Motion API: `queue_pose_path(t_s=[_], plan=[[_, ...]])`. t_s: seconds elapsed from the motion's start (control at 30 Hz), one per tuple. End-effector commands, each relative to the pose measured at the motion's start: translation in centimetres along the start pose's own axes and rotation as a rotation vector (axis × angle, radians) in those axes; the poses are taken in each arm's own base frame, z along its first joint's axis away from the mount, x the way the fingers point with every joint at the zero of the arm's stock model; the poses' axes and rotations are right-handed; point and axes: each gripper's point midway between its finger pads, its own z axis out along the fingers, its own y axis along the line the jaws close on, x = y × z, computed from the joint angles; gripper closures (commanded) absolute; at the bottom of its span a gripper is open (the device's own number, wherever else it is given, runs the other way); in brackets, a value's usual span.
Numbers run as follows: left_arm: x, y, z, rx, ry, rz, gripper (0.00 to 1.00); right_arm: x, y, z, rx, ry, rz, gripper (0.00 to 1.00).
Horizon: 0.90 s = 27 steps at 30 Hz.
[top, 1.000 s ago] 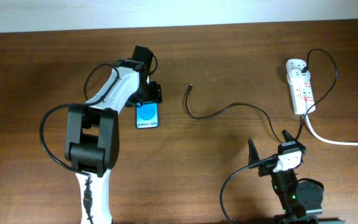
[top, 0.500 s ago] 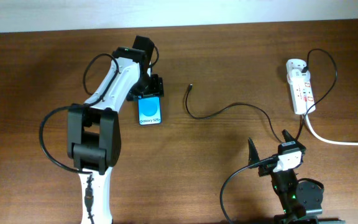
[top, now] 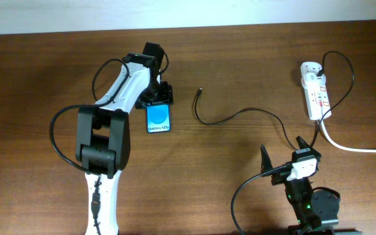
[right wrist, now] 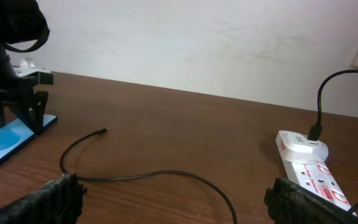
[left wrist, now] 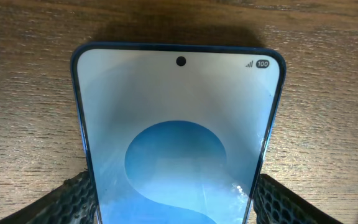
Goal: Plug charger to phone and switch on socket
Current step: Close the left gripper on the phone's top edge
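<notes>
The phone lies flat on the table, blue screen up. My left gripper is shut on its far end. In the left wrist view the phone fills the frame with my left gripper's fingers pressed on both its long edges. The charger is a thin black cable curving across the table. Its plug tip lies free to the right of the phone, and its other end sits in the socket. My right gripper is open and empty near the front edge, with the charger ahead of it.
A thick white cord runs from the socket off the right edge. The right wrist view shows my right gripper wide open, the socket at right, and the phone at far left. A white wall stands behind the table.
My left gripper has moved the phone a little to the right and toward the back, closer to the charger's tip. The right arm, charger and socket have not moved.
</notes>
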Motion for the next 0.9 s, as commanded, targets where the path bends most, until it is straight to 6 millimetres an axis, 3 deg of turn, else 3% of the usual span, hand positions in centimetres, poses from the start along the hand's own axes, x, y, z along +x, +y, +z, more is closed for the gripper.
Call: queue_pose_path(t_s=[0.0, 0.07, 0.1, 0.17, 0.43, 0.6, 0.77, 0.87], plan=[[0.3, 0.1, 0.9, -0.006, 0.017, -0.007, 0.25, 0.2, 0.0, 0.0, 0.001, 0.001, 0.004, 0.02], [0.5, 0.2, 1.1, -0.009, 0.026, -0.008, 0.16, 0.2, 0.0, 0.0, 0.001, 0.001, 0.004, 0.02], [0.7, 0.2, 1.1, -0.009, 0.032, -0.008, 0.07, 0.2, 0.0, 0.0, 0.001, 0.001, 0.004, 0.02], [1.1, 0.3, 1.2, -0.012, 0.046, -0.009, 0.02, 0.2, 0.0, 0.0, 0.001, 0.001, 0.004, 0.02], [3.0, 1.0, 1.0, -0.037, 0.126, -0.013, 0.02, 0.2, 0.0, 0.0, 0.001, 0.001, 0.004, 0.02], [2.6, 1.5, 1.0, -0.041, 0.115, -0.024, 0.00, 0.2, 0.0, 0.0, 0.001, 0.001, 0.004, 0.02], [3.4, 2.8, 0.8, -0.087, 0.147, -0.170, 0.01, 0.2, 0.0, 0.0, 0.001, 0.001, 0.004, 0.01], [4.2, 1.9, 0.7, -0.055, 0.182, -0.177, 0.01, 0.2, 0.0, 0.0, 0.001, 0.001, 0.004, 0.02]])
